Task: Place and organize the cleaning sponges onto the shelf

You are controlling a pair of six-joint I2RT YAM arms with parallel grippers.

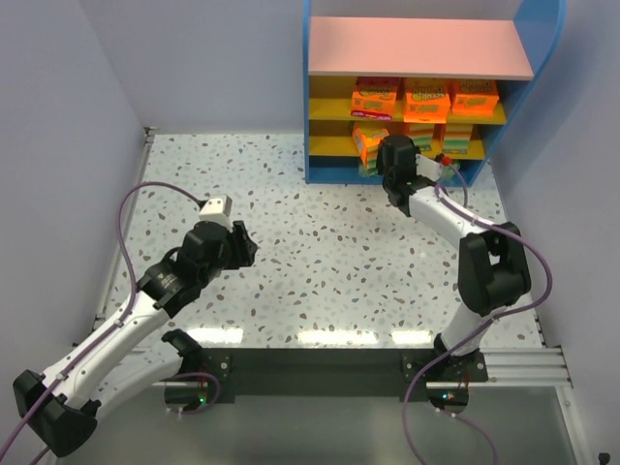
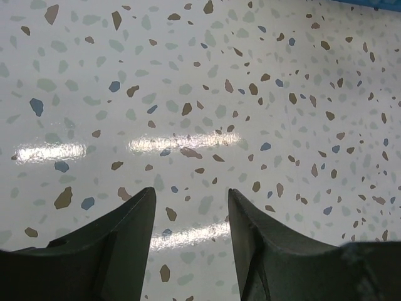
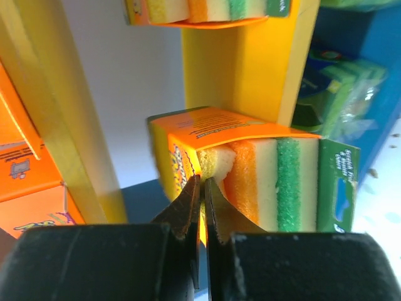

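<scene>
**Right fingers closed at a sponge pack on the shelf; left fingers open and empty**

Nearest the arm bases, the left fingers (image 2: 135, 219) stand about half open with nothing between them. They point down and forward over the speckled table (image 2: 188, 94), and only bare tabletop shows in the gap and ahead of their tips.

Across the table, the right arm reaches into the lower tier of the shelf (image 1: 417, 46). The right fingers (image 3: 188, 204) are pressed together, their tips against the near upper corner of an orange sponge pack (image 3: 250, 169). A thin sliver of orange shows in the slit between them, but it cannot be told whether this is wrapper being pinched. The pack's open end faces the fingers, showing yellow, orange, white and green sponge layers, with a green label (image 3: 338, 188) on the side away from the tips. From above, this pack stands tilted at the left end of the lower tier, just beyond and to the left of the fingers.

On the other side of the fingers, further packs (image 1: 455, 140) sit on the same tier. Above the fingers, three orange packs (image 1: 426, 99) stand in a row on the upper yellow tier, under the pink top board.
</scene>
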